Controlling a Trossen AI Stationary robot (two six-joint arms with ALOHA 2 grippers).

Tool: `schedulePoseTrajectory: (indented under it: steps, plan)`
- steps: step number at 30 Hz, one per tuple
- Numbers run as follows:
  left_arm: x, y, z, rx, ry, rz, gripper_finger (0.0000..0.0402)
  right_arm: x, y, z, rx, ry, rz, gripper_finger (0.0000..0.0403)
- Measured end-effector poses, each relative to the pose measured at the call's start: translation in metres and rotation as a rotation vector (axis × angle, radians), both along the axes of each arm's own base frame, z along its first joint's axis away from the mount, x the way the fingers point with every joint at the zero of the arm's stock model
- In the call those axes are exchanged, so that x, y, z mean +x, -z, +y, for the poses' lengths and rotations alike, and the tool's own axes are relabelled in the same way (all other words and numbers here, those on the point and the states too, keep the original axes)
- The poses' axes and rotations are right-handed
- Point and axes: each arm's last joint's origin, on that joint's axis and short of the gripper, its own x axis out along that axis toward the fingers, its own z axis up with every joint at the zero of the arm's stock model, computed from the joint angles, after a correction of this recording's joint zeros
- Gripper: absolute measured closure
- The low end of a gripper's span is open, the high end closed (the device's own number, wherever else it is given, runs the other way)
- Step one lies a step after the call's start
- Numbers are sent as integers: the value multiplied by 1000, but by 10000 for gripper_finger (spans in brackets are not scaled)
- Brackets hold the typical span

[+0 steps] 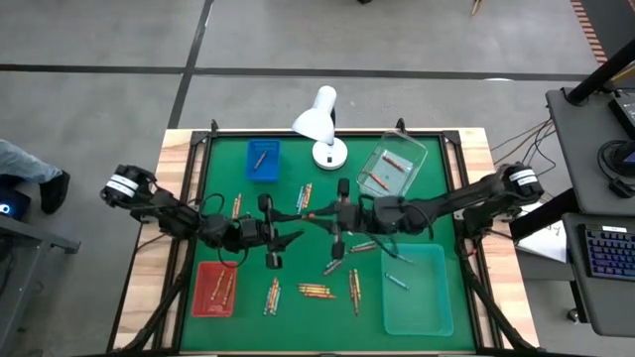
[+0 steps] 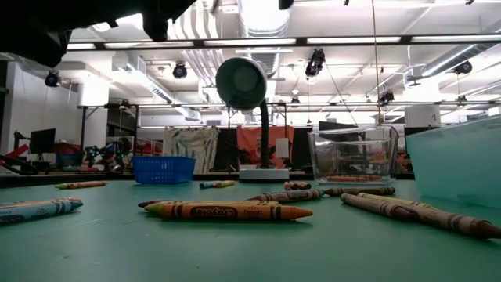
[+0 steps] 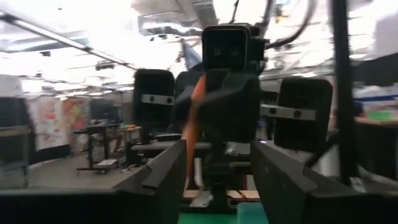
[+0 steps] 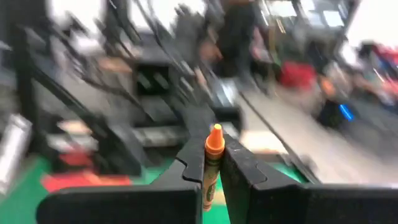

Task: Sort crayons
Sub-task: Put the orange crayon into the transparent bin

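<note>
My right gripper (image 1: 317,213) is over the middle of the green mat, shut on an orange crayon (image 4: 213,155). My left gripper (image 1: 290,224) faces it from the table's left, open and empty. In the left wrist view its fingers (image 3: 166,171) stand apart, and the right gripper with the orange crayon (image 3: 194,118) is just beyond them. Many loose crayons (image 1: 316,291) lie flat on the mat. They also show in the low view (image 2: 227,211). My right gripper pinches the orange crayon between its two fingers (image 4: 239,165). The crayon lies along the fingers, and its pointed end (image 4: 215,134) sticks out past the fingertips. The fingers reach about level toward the table's left. The crayon is held clear of the mat.
A blue tray (image 1: 263,159) and a clear box (image 1: 392,167) stand at the back, with a white lamp (image 1: 322,124) between them. A red tray (image 1: 213,288) is at the front left and a teal tray (image 1: 417,288) at the front right. Each holds crayons.
</note>
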Motion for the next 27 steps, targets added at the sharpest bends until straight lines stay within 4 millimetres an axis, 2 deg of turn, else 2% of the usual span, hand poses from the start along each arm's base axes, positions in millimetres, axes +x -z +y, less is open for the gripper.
schedulePoseTrajectory:
  steps: [7, 12, 16, 21, 27]
  plan:
    - [-1, 1, 5, -58, -148, 33, 220, -14, -30, -25, 29, 247, 445, 384]
    - [0, 6, 6, -79, -198, 87, 219, -33, -33, -55, 113, 416, 686, 384]
    - [1, 8, 6, -91, -216, 107, 219, -49, -25, -90, 187, 575, 838, 385]
    - [1, 8, 6, -91, -213, 106, 219, -66, -1, -137, 285, 764, 987, 385]
    - [1, 9, 5, -86, -214, 116, 219, -85, 28, -181, 462, 805, 1104, 385]
